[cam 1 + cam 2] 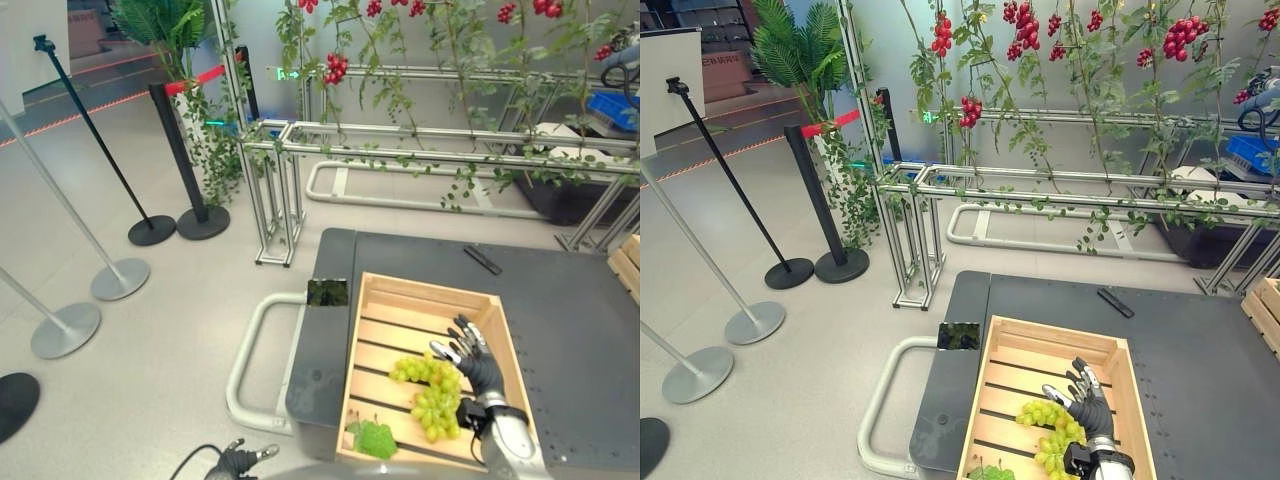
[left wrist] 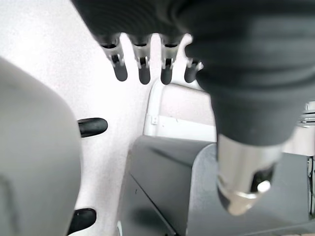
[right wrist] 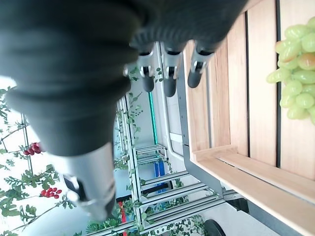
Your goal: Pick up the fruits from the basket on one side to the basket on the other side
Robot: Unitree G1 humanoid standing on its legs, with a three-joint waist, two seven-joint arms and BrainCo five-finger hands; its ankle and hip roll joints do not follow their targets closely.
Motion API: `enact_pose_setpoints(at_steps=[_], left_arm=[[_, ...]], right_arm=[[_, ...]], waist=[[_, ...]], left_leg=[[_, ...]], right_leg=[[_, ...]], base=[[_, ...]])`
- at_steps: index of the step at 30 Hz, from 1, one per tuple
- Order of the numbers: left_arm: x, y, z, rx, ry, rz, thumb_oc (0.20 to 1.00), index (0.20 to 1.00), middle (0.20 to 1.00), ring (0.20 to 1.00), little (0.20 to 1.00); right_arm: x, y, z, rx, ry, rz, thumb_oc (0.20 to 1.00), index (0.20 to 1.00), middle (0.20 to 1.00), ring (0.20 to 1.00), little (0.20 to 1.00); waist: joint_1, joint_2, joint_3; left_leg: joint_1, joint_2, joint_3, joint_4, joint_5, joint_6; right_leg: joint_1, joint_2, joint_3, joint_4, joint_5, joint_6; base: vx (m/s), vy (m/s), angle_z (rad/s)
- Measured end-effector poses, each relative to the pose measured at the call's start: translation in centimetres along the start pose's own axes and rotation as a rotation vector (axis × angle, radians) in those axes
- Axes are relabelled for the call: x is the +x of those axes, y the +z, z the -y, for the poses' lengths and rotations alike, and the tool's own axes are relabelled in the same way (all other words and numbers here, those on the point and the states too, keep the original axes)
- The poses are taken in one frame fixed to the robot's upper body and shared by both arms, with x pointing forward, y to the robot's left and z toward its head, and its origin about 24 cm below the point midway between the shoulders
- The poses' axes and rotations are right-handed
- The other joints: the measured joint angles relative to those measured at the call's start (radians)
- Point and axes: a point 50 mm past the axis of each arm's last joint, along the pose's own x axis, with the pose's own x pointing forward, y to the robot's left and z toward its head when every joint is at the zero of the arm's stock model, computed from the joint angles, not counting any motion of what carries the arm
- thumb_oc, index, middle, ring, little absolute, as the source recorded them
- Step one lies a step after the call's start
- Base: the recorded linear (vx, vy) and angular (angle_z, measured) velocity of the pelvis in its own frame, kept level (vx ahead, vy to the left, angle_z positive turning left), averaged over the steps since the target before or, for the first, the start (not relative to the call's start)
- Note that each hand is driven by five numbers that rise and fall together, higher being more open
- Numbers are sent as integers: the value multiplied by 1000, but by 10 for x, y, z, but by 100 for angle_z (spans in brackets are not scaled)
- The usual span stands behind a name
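Observation:
A wooden slatted crate sits on the dark table. Inside it lie a long bunch of green grapes and a smaller green bunch at the crate's near left corner. My right hand hovers open over the crate, just right of the long bunch, fingers straight and holding nothing. In the right wrist view its fingers point past the crate's slats, with the grapes off to the side. My left hand hangs low beside the table, open and empty.
A second wooden crate peeks in at the table's far right edge. A black remote-like bar lies on the table behind the crate. A metal frame with vines stands beyond the table, and stanchion posts stand on the floor at left.

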Motion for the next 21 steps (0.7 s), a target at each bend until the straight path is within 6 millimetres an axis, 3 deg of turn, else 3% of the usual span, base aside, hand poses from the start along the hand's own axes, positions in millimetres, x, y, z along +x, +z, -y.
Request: enact_pose_setpoints(at_steps=[21], left_arm=[[0, 2, 0, -3, 15, 11, 1000, 1000, 1000, 1000, 1000]], right_arm=[[0, 0, 0, 20, -14, 0, 1000, 1000, 1000, 1000, 1000]], waist=[[-1, 0, 2]], left_leg=[[-19, -1, -1, 0, 1, 1]], right_leg=[[-21, 0, 0, 4, 1, 1]], base=[[-2, 2, 0]])
